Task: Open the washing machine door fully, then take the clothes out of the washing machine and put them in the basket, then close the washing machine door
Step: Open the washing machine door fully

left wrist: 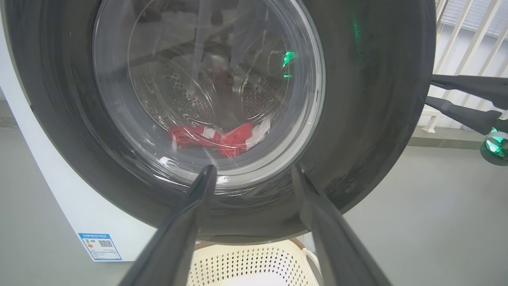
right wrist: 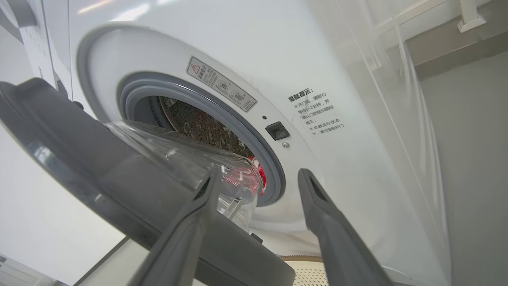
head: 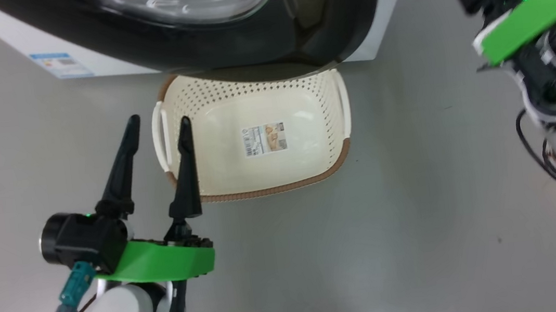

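At the left of the head view, one left gripper [head: 159, 120]: two long dark fingers, spread wide, holding nothing, hovering above the grey floor [head: 420, 213] just beside the basket's left handle, pointing toward the washing machine [right wrist: 317, 59].

In the middle, one basket [head: 271, 190]: cream-white perforated plastic, rounded rectangle, brown woven-look rim, two side handles, one barcode sticker [head: 264, 138] on the inner bottom. Standing upright on the floor, mouth up, long axis running left to right, far edge under the washing machine door [head: 244, 44].

One door: round, wide glossy black rim, bulging clear glass bowl. Swung partly out from the white boxy front, free edge toward the right. One blue label [head: 61, 64] low on the white body, one grey rubber gasket [right wrist: 158, 85] around the opening.

Behind the glass, one perforated steel drum [left wrist: 178, 99] with the clothes [left wrist: 230, 143] on its bottom: red fabric with white patches, one low crumpled heap stretched left to right. Number of garments impossible to tell.

At the right, one right gripper [right wrist: 258, 174]: two dark fingers well apart, gripping nothing, aimed at the opening.
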